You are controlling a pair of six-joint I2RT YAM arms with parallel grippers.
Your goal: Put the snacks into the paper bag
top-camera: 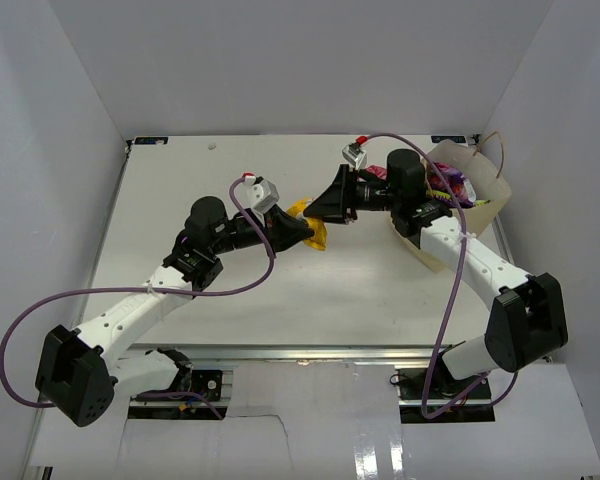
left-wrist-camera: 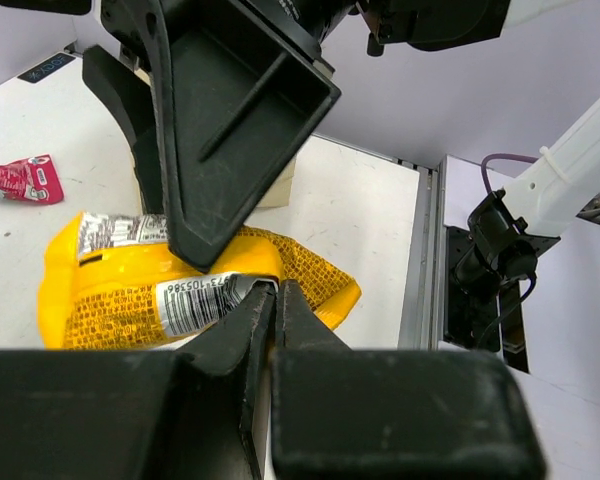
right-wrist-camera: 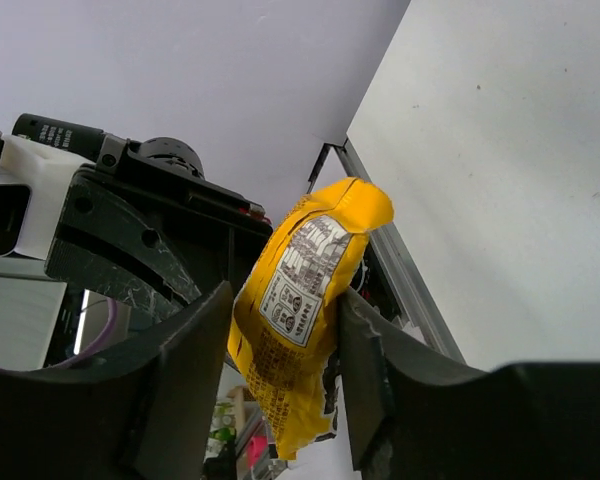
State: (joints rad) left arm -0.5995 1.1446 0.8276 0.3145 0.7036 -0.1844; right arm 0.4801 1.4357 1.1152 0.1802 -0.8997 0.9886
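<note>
- The tan kraft paper bag [top-camera: 488, 205] stood by the right edge of the worktop, towards the far right corner, with its mouth open and shiny packets [top-camera: 448, 185] already inside. Its thin paper walls looked soft and creased. A careless drop could catch the rim and fold it shut or tip the bag.
- The right gripper [right-wrist-camera: 280, 300] was hard black plastic with broad wedge-shaped fingers. It was half open and closing around the small yellow wrapper [right-wrist-camera: 300, 300], which sat between them.
- The left gripper [left-wrist-camera: 270, 295] had its fingers pressed together, pinching the same wrapper by one edge.
- With the left gripper holding it above the middle of the worktop and the right closing around it, a pull before the left let go could tear the wrapper or jerk it free.
- The wrapper was slick, glossy foil, pillow-shaped, with a printed silver label. It would probably slide out of a light squeeze and fall short of the bag.
- A small pink-red wrapper [left-wrist-camera: 22, 180] lay flat and crinkled on the worktop, not yet bagged. It could be overlooked.
</note>
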